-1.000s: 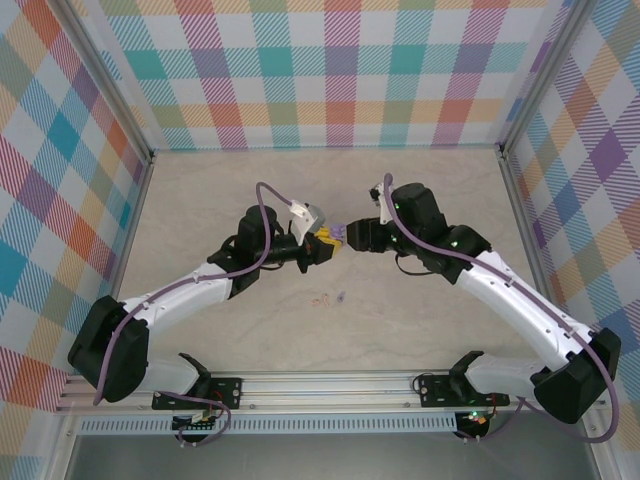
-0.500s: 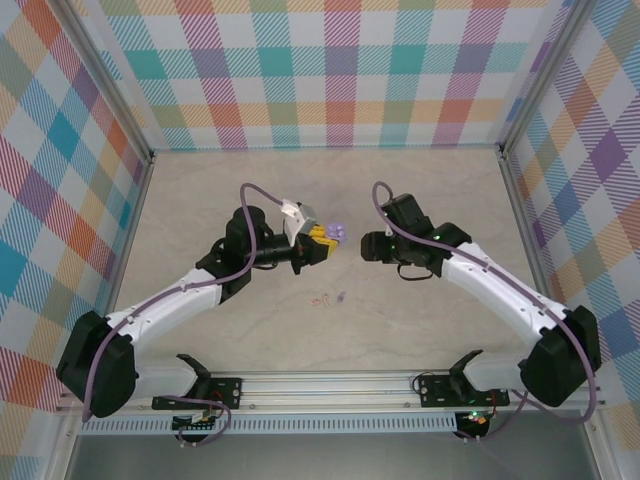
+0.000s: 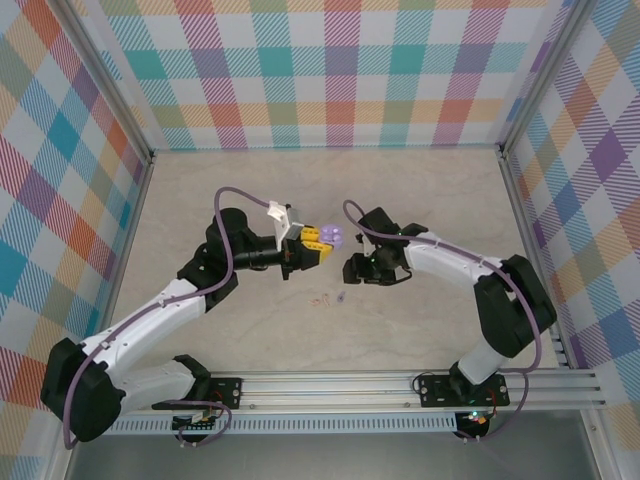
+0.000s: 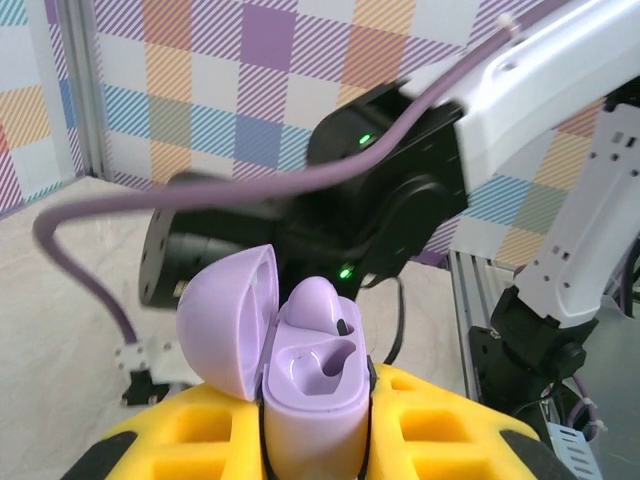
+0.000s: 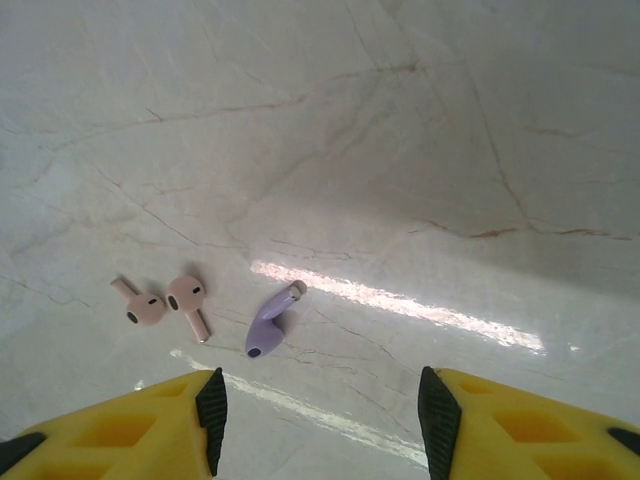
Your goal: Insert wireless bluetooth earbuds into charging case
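My left gripper (image 3: pixel 316 241) is shut on the lilac charging case (image 4: pixel 310 395), held upright off the table with its lid (image 4: pixel 228 318) swung open. One lilac earbud (image 4: pixel 318 303) sits in the far socket; the near socket is bare. On the marble table lie a loose lilac earbud (image 5: pixel 268 324) and two pale pink earbuds (image 5: pixel 187 297) (image 5: pixel 143 308), side by side. My right gripper (image 5: pixel 320 425) hovers above them, open, nothing between its yellow fingers (image 5: pixel 150 420); the lilac earbud lies just beyond the gap between them. From above, the right gripper (image 3: pixel 352 270) is just up and right of the loose earbuds (image 3: pixel 340 297).
Plaid walls enclose the table on three sides, with an aluminium post (image 4: pixel 468 320) at the right. The right arm's wrist (image 4: pixel 395 195) looms close behind the held case. Bare marble (image 5: pixel 450 150) stretches beyond the loose earbuds.
The right gripper has pulled away from the case and swung down over the loose earbuds on the table. The left arm has drawn back slightly, still holding the open case.
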